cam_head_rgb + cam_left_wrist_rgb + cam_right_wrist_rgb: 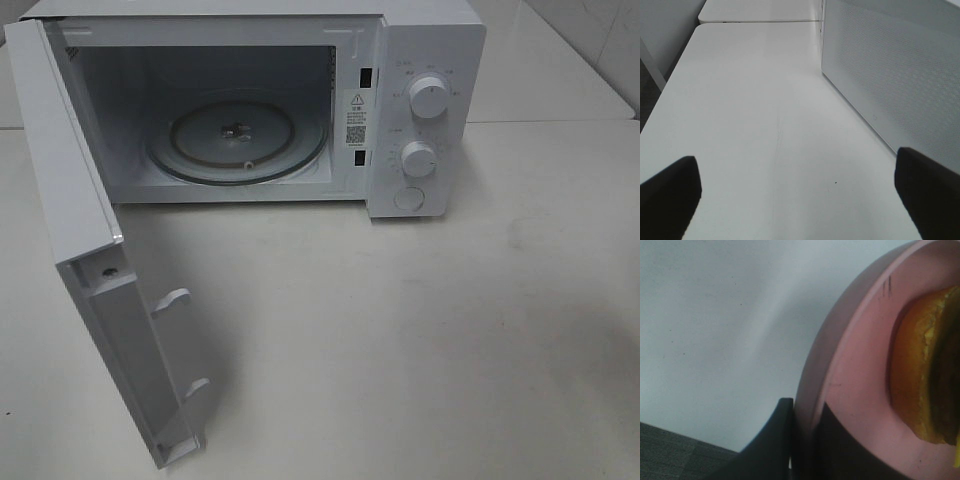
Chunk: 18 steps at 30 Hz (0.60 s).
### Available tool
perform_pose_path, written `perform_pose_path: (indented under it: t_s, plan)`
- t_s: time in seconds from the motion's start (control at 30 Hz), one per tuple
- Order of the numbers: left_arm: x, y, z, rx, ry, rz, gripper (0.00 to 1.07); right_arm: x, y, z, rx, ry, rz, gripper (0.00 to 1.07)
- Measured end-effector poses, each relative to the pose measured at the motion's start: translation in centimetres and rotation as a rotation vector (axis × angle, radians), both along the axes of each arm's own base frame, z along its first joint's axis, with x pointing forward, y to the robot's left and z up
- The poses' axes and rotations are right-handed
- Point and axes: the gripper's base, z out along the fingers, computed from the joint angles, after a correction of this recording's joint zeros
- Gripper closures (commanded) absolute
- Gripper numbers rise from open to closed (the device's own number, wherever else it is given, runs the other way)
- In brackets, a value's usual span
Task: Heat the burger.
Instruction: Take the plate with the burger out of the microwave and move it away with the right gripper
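The burger (925,375), with an orange-brown bun and a dark layer, shows only in the right wrist view, lying on a round pink plate (855,355). My right gripper (805,445) is shut on the plate's rim, one dark finger on each side of the edge. My left gripper (797,200) is open and holds nothing, its two dark fingertips (670,195) spread wide above bare table. Neither arm nor the burger shows in the exterior high view.
A white microwave (400,100) stands at the back of the white table (400,330). Its door (70,200) is swung out to the left toward the front edge, and the glass turntable (240,135) inside is bare. A white dotted panel (890,75) rises beside the left gripper.
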Motion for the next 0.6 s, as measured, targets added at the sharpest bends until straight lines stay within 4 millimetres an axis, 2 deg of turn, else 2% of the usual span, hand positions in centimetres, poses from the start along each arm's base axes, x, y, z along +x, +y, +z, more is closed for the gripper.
perform_pose_path:
  t_s: [0.23, 0.6]
  plan:
    - [0.0, 0.0, 0.0, 0.000, 0.000, 0.000, 0.06, 1.5, 0.8, -1.3, -0.019, -0.015, -0.121, 1.07]
    - [0.0, 0.0, 0.0, 0.000, 0.000, 0.000, 0.06, 2.7, 1.9, -3.1, -0.011, 0.008, -0.198, 1.06]
